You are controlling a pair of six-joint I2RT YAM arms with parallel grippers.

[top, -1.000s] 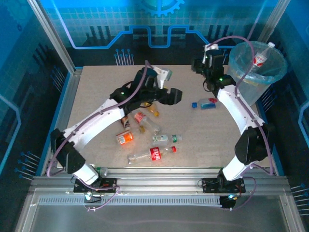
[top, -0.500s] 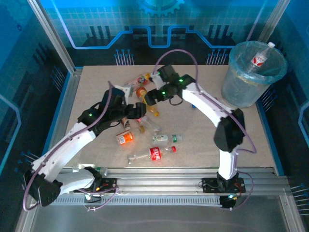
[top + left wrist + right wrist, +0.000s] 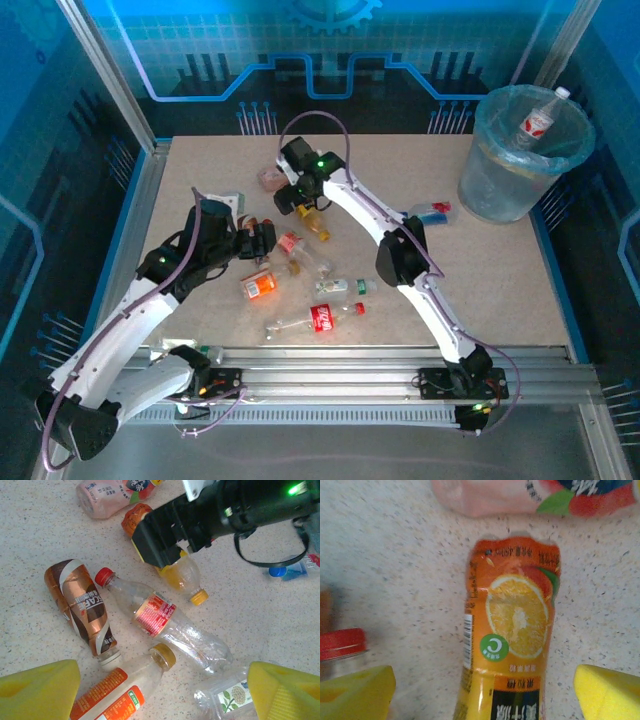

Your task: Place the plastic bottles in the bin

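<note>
My right gripper [image 3: 481, 695] stands open astride an orange juice bottle [image 3: 512, 630] lying on the table, its yellow pads [image 3: 355, 695] clear of the bottle on both sides. From above, this gripper [image 3: 294, 202] hangs over the back of the heap of bottles. My left gripper [image 3: 162, 692] is open and high over a clear bottle with an orange label [image 3: 117, 692] and a clear flower-label bottle [image 3: 225, 696], holding neither. A brown bottle [image 3: 82, 610] and a red-capped clear bottle [image 3: 165, 625] lie just beyond. The bin [image 3: 485, 185] stands at the back right with one bottle [image 3: 538, 118] in it.
A pink bottle [image 3: 270, 178] lies behind the right gripper. A cola bottle [image 3: 318, 318] and a small clear bottle [image 3: 345, 287] lie nearer the front edge. A flattened blue-capped bottle [image 3: 432, 213] lies between the heap and the bin.
The right arm swung from the bin leftward across the table to the orange juice bottle and opened its jaws wider. The left gripper drew back leftward and nearer, over the heap's left side.
</note>
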